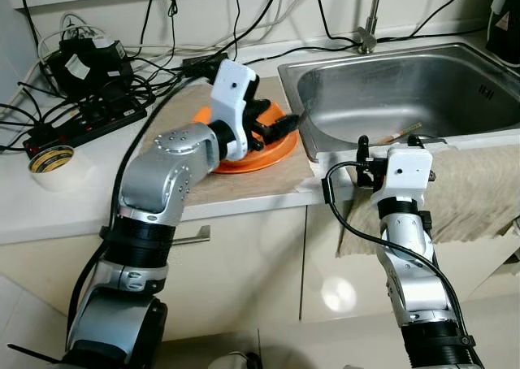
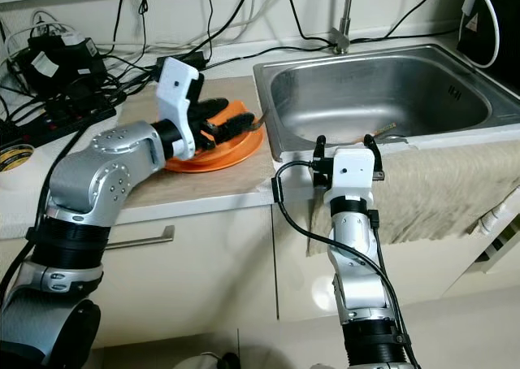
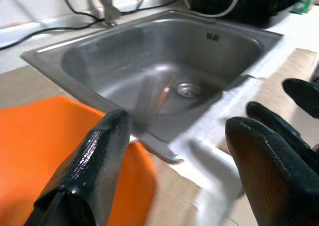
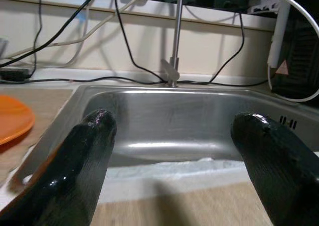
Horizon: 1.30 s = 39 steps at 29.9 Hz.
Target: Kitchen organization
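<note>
One orange plate [image 1: 244, 154] beneath left gripper [image 1: 280, 125].

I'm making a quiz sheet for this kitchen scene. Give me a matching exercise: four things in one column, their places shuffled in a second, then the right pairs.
Things:
1. plate
2. brush
3. tape roll
4. towel

Places:
A. inside the sink, near the drain
B. draped over the counter's front edge, below the sink
C. on the counter beside the power strip
D. on the mat left of the sink, under the left gripper

Pairs: 1-D, 2-A, 3-C, 4-B
</note>
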Tool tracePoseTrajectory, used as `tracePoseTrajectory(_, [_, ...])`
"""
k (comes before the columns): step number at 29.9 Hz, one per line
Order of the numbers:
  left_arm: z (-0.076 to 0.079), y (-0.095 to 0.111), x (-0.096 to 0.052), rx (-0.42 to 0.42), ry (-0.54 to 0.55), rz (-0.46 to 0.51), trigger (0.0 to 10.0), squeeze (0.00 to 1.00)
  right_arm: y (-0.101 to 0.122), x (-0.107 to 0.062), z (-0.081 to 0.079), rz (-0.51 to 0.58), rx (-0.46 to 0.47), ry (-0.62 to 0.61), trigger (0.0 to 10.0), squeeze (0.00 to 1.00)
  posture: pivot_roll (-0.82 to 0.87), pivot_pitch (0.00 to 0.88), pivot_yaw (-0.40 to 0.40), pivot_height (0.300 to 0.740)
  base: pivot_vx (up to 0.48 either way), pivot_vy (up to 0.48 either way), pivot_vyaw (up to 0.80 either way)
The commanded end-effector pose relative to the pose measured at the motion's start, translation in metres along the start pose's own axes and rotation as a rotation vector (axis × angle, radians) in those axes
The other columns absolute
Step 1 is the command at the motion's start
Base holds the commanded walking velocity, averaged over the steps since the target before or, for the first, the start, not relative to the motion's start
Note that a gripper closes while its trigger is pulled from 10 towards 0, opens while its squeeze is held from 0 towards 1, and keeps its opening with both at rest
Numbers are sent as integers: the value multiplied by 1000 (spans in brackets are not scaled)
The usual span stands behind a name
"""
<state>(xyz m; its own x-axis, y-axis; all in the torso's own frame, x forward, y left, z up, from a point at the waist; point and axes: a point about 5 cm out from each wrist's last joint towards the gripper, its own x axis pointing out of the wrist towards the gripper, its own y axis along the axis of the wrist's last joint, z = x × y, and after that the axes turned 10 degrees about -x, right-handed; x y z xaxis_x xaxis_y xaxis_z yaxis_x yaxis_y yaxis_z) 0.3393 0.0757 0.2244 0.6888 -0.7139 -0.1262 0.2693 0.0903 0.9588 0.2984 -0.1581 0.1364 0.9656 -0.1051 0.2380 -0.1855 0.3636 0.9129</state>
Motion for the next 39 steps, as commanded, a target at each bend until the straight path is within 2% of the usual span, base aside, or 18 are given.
tracePoseTrajectory(1, [1, 0, 1, 21, -8, -15, 10000, 0, 2, 0, -4, 0, 1, 11, 10000, 0, -61, 0, 131, 736, 0, 0, 0])
tracePoseTrajectory(6, [3, 1, 3, 80, -7, -6, 10000, 0, 2, 0, -4, -1, 2, 12, 10000, 0, -62, 0, 134, 736, 0, 0, 0])
tracePoseTrajectory(7, [4, 4, 5, 129, -1, 23, 10000, 0, 2, -1, -4, -1, 2, 11, 10000, 0, -64, 0, 137, 736, 0, 0, 0])
tracePoseTrajectory(11, [-4, 9, 6, 200, 57, 117, 10000, 0, 2, -1, -1, 5, -7, 4, 10000, 0, -68, 0, 139, 736, 0, 0, 0])
tracePoseTrajectory(13, [-11, 10, 2, 151, 103, 158, 10000, 0, 0, 0, 5, 2, -16, -14, 10000, 0, -72, 0, 139, 736, 0, 0, 0])
tracePoseTrajectory(16, [-12, 16, -5, 112, 122, 231, 10000, 0, -1, 1, 10, 0, -22, -27, 10000, 0, -71, 0, 134, 736, 0, 0, 0])
tracePoseTrajectory(18, [-12, 17, -9, 101, 144, 286, 10000, 0, 0, 0, 9, 2, -24, -22, 10000, 0, -71, 0, 131, 736, 0, 0, 0])
tracePoseTrajectory(21, [-13, 15, -10, 98, 174, 304, 10000, 0, 0, 0, 7, 2, -23, -14, 10000, 0, -69, 0, 128, 736, 0, 0, 0])
tracePoseTrajectory(24, [-35, 5, -20, 106, 361, 349, 10000, 0, 0, 0, 4, 6, -24, 2, 10000, 0, -66, 0, 124, 736, 0, 0, 0])
tracePoseTrajectory(25, [-54, -8, -32, 109, 484, 347, 10000, 0, -1, 0, 3, 6, -25, 4, 10000, 0, -64, 0, 120, 736, 0, 0, 0])
tracePoseTrajectory(26, [-54, -8, -32, 109, 484, 347, 10000, 0, -1, 0, 3, 6, -25, 4, 10000, 0, -64, 0, 120, 736, 0, 0, 0])
tracePoseTrajectory(29, [-74, -27, -49, 92, 606, 321, 10000, 0, -2, 0, 5, 4, -26, 5, 10000, 0, -58, 0, 112, 736, 0, 0, 0])
tracePoseTrajectory(32, [-75, -27, -53, 110, 640, 318, 10000, 0, -3, 1, 6, 4, -31, 11, 10000, 0, -49, 0, 103, 736, 0, 0, 0])
tracePoseTrajectory(39, [-67, -19, -47, 105, 622, 351, 10000, 0, -3, 2, -1, 6, -27, 31, 10000, 0, -37, 0, 97, 736, 0, 0, 0])
